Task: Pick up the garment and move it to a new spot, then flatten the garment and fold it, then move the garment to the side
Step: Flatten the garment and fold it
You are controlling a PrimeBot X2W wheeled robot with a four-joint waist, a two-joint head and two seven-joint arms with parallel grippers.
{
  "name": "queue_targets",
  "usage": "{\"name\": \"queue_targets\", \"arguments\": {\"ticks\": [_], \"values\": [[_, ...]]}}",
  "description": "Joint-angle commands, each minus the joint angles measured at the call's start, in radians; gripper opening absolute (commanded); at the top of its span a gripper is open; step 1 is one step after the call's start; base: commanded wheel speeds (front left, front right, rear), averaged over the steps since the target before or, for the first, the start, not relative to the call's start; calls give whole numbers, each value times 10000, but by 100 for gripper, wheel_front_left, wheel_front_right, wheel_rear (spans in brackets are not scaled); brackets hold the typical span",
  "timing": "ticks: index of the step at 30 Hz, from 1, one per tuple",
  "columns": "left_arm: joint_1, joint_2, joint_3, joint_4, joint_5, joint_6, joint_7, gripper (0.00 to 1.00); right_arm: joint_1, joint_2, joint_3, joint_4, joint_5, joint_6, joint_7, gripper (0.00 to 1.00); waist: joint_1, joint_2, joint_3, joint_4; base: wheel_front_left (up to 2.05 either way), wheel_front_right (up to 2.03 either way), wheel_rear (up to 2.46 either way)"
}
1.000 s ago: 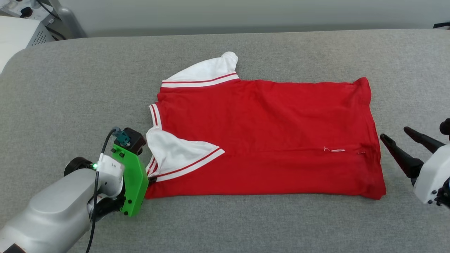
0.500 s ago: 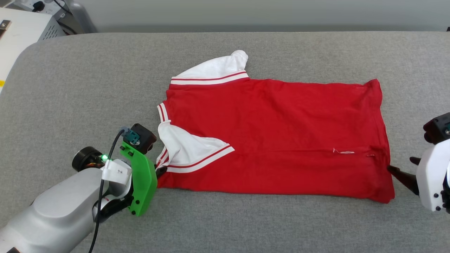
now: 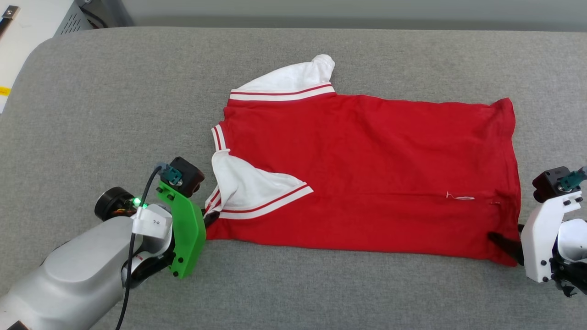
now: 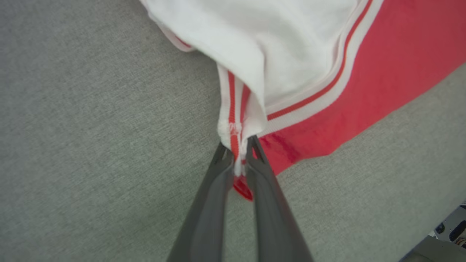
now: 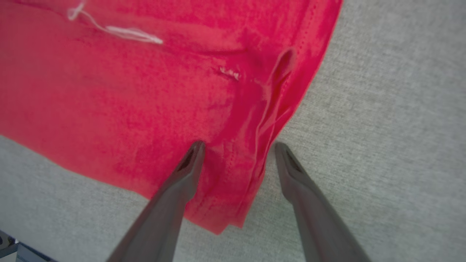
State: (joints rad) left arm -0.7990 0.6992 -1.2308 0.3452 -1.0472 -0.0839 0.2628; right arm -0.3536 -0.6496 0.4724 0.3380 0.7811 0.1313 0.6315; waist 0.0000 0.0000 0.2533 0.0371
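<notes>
The garment [image 3: 367,174] lies spread on the grey surface, plain red side up, with one white sleeve at the back and the other folded over its near left part. My left gripper [image 4: 236,153] is shut on the garment's near left corner, pinching striped trim and red cloth [image 4: 233,131]. In the head view that gripper [image 3: 208,219] sits at the corner behind its green mount. My right gripper [image 5: 236,147] is open, its fingers straddling the garment's near right hem corner [image 5: 240,174]. From the head camera, one right finger [image 3: 502,242] rests on that corner. The print is hidden.
The grey padded surface [image 3: 114,91] extends wide to the left, front and back of the garment. A white cabinet [image 3: 27,27] stands past its far left corner. A loose white thread [image 3: 461,197] lies on the red cloth near the right hem.
My right gripper has come down and in from beside the garment onto its near right corner. The left gripper stays on the left corner. The head camera has shifted, so the whole scene has slid.
</notes>
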Motion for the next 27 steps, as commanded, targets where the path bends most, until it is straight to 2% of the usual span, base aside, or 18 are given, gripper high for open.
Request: {"name": "queue_targets", "arguments": {"ticks": [1,2,3,8,14,22,27], "values": [[111,-6,0,80,-82,20,-111,0,109,396,390,243,236,-6,-94,100,0,0,-22,-22,0,0,0],[182,-9,-1,123,-127,14,-145,0,92,423,446,266,329,-6,-205,44,0,0,-48,-45,0,0,0],[270,-11,-3,172,-168,11,-194,0,63,425,503,274,416,-6,-369,2,0,0,-91,-74,0,0,0],[675,35,6,378,-370,1,-419,0,-3,179,647,168,548,-6,-1110,0,0,0,-467,-198,0,0,0],[1278,473,45,167,-586,57,-770,0,330,-289,606,-538,743,-6,-1878,0,0,0,-1078,-351,0,0,0],[1824,1136,106,-976,-838,467,-856,0,1399,-866,48,-1630,996,-6,-2229,0,0,0,-1531,-348,0,0,0],[2240,1412,72,-1428,-997,770,-823,0,2164,-999,-417,-2098,970,-6,-2144,0,0,0,-1602,-428,0,0,0]]}}
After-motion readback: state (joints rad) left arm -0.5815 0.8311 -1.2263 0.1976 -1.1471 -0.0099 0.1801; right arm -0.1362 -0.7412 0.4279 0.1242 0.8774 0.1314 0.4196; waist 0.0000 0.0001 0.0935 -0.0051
